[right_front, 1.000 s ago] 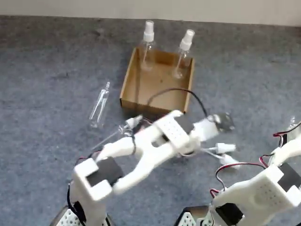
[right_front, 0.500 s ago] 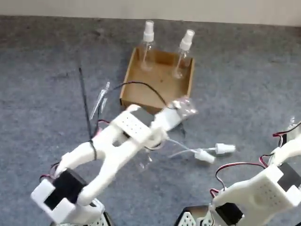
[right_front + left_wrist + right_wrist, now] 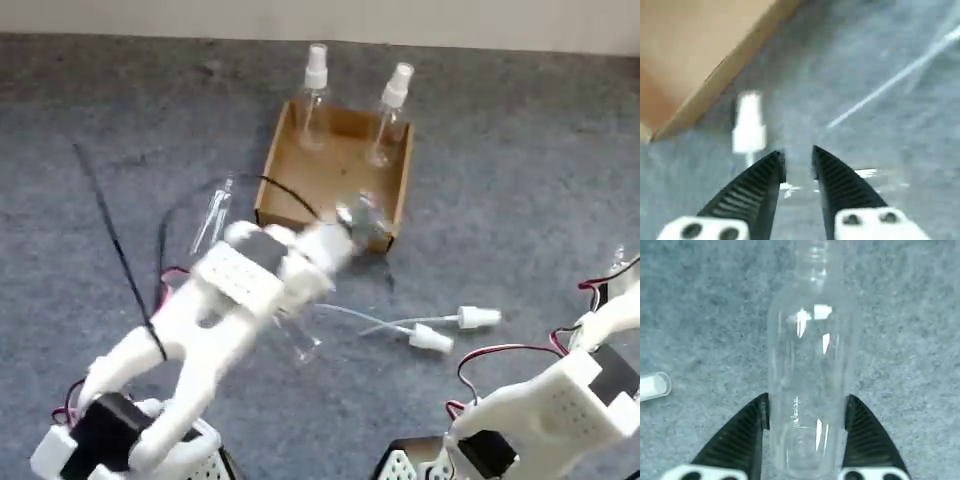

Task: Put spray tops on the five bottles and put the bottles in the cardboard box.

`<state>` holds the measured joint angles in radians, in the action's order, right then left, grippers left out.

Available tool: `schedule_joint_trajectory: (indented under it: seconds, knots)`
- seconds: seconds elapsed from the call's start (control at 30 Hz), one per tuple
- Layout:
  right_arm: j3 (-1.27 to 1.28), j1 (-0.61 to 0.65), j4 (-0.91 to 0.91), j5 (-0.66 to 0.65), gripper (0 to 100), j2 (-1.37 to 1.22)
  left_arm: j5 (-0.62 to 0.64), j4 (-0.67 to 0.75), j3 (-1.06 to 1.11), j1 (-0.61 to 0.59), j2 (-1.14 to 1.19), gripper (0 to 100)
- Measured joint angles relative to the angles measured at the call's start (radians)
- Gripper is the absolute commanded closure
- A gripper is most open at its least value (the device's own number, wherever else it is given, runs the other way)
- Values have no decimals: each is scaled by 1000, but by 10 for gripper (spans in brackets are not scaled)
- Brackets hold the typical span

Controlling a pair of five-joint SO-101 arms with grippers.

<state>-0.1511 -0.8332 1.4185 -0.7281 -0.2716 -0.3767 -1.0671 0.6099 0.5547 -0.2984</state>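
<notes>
**Right gripper [image 3: 807, 404] clamped on an uncapped bottle [image 3: 810, 340]; left gripper [image 3: 798, 159] nearly closed and holding nothing.**

Your right fingers press both sides of the bottle's lower body over the grey carpet [image 3: 700, 315]. Your left fingertips stand a narrow gap apart just above the carpet, with a loose spray top [image 3: 749, 127] just beside them, near the outer wall of the cardboard box [image 3: 715, 75]. In the high view your left arm [image 3: 230, 290] is stretched forward from the near-left corner to the box's near wall. Two capped bottles [image 3: 315, 100] stand at the box's far wall, with bare cardboard floor in front of them. A lying bottle [image 3: 210, 218] rests on the carpet left of the box. Two spray tops [image 3: 478, 317] lie right of the arm, and open carpet extends to the right of the box.
</notes>
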Motion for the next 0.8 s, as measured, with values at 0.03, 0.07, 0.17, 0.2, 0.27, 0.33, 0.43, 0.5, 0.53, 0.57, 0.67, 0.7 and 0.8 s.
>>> schedule_joint_trajectory:
  seconds: [0.03, 0.07, 0.17, 0.2, 0.27, 0.33, 0.43, 0.5, 0.53, 0.57, 0.67, 0.7, 0.8]
  knots:
    - [0, 0, 0, 0, 918, 0, -3, 0, -2, 55, -2, 860]
    - [0, 0, 0, 0, 918, 0, -6, 0, -11, 109, 3, 859]
    - [0, 0, 0, 0, 918, 0, -40, 18, -72, 224, 64, 856]
    - [0, 0, 0, 0, 918, 0, -51, 25, -101, 250, 98, 856]
    - [0, 0, 0, 0, 918, 0, -72, 28, -166, 288, 186, 856]
    - [0, 0, 0, 0, 918, 0, -86, 31, -233, 315, 278, 855]
    - [0, 0, 0, 0, 918, 0, -89, 31, -324, 367, 385, 855]
    - [0, 0, 0, 0, 918, 0, -89, 31, -373, 405, 436, 855]
    - [0, 0, 0, 0, 918, 0, -89, 31, -396, 423, 457, 855]
    - [0, 0, 0, 0, 918, 0, -89, 32, -416, 442, 479, 855]
    - [0, 0, 0, 0, 918, 0, -92, 34, -491, 471, 560, 855]
    - [0, 0, 0, 0, 918, 0, -92, 34, -520, 471, 589, 855]
    - [0, 0, 0, 0, 918, 0, -92, 34, -609, 465, 684, 860]
